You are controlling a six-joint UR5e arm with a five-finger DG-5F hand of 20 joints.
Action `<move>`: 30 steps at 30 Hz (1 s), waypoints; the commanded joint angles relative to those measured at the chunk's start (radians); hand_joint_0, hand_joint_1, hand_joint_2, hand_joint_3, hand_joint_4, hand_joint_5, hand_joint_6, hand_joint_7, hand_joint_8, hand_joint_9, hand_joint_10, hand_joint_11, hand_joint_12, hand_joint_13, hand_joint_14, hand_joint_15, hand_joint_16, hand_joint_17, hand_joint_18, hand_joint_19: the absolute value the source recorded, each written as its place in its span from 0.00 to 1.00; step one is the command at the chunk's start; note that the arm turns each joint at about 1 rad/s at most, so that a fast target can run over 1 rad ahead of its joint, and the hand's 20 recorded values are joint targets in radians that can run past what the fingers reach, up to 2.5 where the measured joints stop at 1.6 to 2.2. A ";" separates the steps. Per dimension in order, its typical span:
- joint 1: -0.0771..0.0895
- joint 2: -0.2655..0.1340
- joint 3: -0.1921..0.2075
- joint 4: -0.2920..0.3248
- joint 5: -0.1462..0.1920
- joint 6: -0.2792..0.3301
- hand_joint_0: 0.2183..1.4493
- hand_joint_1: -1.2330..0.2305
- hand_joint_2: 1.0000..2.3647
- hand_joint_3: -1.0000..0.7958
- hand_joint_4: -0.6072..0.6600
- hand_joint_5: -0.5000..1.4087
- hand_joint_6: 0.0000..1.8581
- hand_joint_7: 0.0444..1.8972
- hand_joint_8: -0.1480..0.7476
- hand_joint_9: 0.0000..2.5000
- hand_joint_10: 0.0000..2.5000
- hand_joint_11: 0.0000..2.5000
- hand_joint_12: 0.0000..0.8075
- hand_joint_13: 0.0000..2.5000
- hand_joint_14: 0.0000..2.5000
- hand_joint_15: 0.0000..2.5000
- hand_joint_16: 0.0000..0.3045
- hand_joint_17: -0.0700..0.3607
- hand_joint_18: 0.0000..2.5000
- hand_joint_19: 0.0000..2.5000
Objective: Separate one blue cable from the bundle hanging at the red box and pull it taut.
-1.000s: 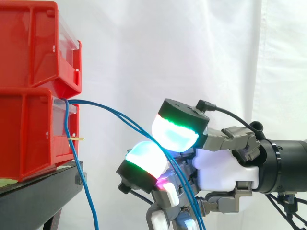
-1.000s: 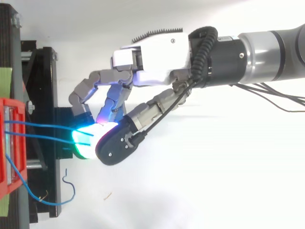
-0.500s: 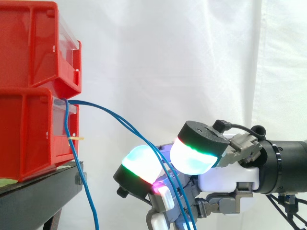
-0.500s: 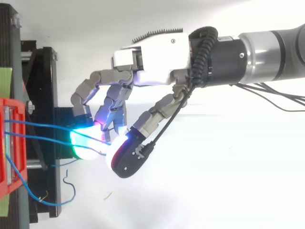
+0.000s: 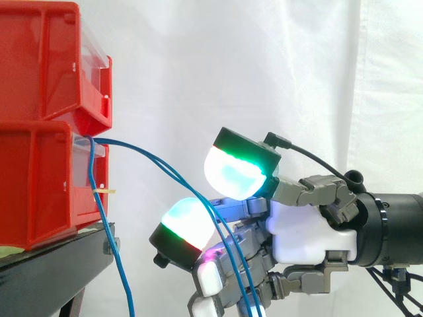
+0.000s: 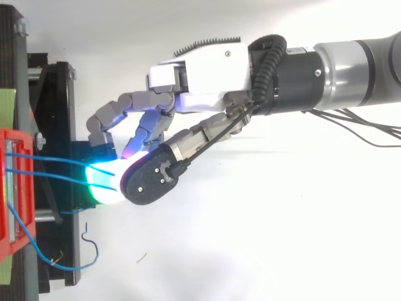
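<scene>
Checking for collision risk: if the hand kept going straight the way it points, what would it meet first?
The blue cables crossing just before the hand; past them probably the lower red bin, depth unclear.

Black metal stand (image 5: 59,264) carries the load: a lower red plastic bin (image 5: 39,191) sits directly on its top, front close to the stand's right edge in the side view. A second red plastic bin (image 5: 46,59) is stacked on that one. A pale green sheet (image 5: 8,251) peeks out under the lower bin.
</scene>
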 commanded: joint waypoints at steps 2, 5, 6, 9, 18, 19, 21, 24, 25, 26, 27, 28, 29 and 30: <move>0.001 0.000 0.003 -0.001 -0.001 0.007 0.36 0.44 0.01 0.37 0.66 0.21 0.32 0.66 0.49 0.28 0.00 0.17 0.43 0.30 0.00 0.13 0.14 0.38 0.39 0.21; 0.001 0.000 0.005 0.000 -0.001 0.006 0.33 0.32 0.01 0.40 0.68 0.16 0.45 0.50 0.53 0.29 0.01 0.26 0.46 0.30 0.00 0.14 0.15 0.40 0.37 0.20; 0.001 0.000 0.005 0.000 -0.001 0.006 0.33 0.29 0.01 0.39 0.69 0.15 0.47 0.50 0.55 0.31 0.01 0.32 0.47 0.30 0.01 0.15 0.16 0.41 0.37 0.19; 0.001 0.000 0.005 0.000 -0.001 0.001 0.34 0.26 0.01 0.35 0.68 0.16 0.50 0.50 0.56 0.32 0.01 0.36 0.47 0.29 0.00 0.15 0.15 0.41 0.36 0.19; 0.001 0.000 0.005 -0.001 -0.001 0.000 0.29 0.46 0.00 0.28 0.59 0.20 0.47 0.58 0.52 0.37 0.01 0.30 0.44 0.32 0.01 0.15 0.14 0.39 0.37 0.21; 0.003 0.000 0.005 -0.003 -0.001 0.001 0.31 0.48 0.00 0.28 0.57 0.20 0.47 0.59 0.52 0.38 0.01 0.30 0.43 0.32 0.01 0.15 0.14 0.39 0.37 0.21; 0.003 0.000 0.005 -0.001 -0.002 0.001 0.32 0.50 0.00 0.31 0.56 0.20 0.46 0.59 0.52 0.38 0.01 0.29 0.44 0.32 0.01 0.16 0.14 0.39 0.37 0.22; 0.003 0.000 0.005 0.000 -0.002 0.001 0.31 0.45 0.01 0.40 0.58 0.20 0.46 0.60 0.55 0.38 0.01 0.29 0.48 0.33 0.00 0.15 0.16 0.42 0.39 0.20; 0.003 0.000 0.006 0.000 -0.002 0.001 0.31 0.40 0.01 0.44 0.60 0.20 0.47 0.58 0.58 0.38 0.01 0.29 0.52 0.34 0.00 0.15 0.18 0.45 0.41 0.18; 0.003 0.000 0.006 0.000 -0.002 0.001 0.31 0.40 0.00 0.45 0.60 0.20 0.47 0.58 0.59 0.38 0.01 0.29 0.52 0.34 0.00 0.15 0.18 0.45 0.41 0.18; 0.003 0.000 0.006 -0.001 -0.002 0.001 0.31 0.36 0.01 0.47 0.58 0.19 0.48 0.57 0.58 0.37 0.01 0.30 0.51 0.34 0.00 0.15 0.18 0.45 0.40 0.18; 0.003 0.000 0.005 -0.003 -0.002 0.001 0.32 0.33 0.01 0.47 0.56 0.18 0.49 0.56 0.57 0.35 0.01 0.30 0.50 0.32 0.00 0.16 0.18 0.44 0.38 0.18; 0.003 -0.001 0.006 -0.003 -0.002 0.001 0.32 0.32 0.01 0.47 0.55 0.18 0.49 0.56 0.57 0.35 0.01 0.31 0.50 0.32 0.00 0.16 0.18 0.44 0.38 0.18; 0.003 0.000 0.006 -0.003 -0.002 0.001 0.32 0.29 0.01 0.47 0.54 0.18 0.49 0.56 0.56 0.34 0.01 0.31 0.49 0.32 0.00 0.16 0.18 0.44 0.37 0.18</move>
